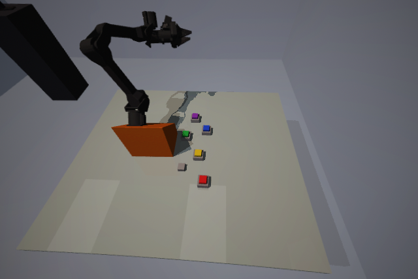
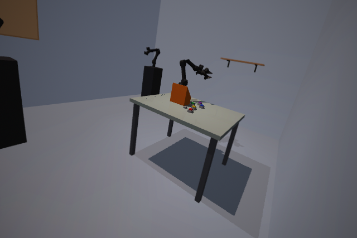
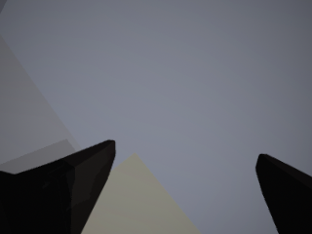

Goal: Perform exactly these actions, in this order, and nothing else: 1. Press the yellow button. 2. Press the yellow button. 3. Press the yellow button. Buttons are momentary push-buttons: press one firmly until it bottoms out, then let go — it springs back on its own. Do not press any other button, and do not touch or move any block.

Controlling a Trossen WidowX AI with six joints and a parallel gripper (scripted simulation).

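The yellow button [image 1: 198, 153] [image 2: 193, 106] sits on a grey base on the table, between the red and blue buttons, with its cap standing up. My gripper [image 1: 191, 34] [image 2: 211, 75] [image 3: 185, 154] is open and empty, high above the table and well away from the yellow button. In the wrist view the two fingers stand wide apart, with wall and a table corner beyond them; no button shows there.
A red button [image 1: 202, 180], green button [image 1: 185, 133], blue button [image 1: 206, 128] and purple button [image 1: 194, 115] stand on the table [image 1: 256, 208]. A small grey block [image 1: 181, 166] lies near the yellow button. An orange wedge-shaped block stands in front of the arm's base.
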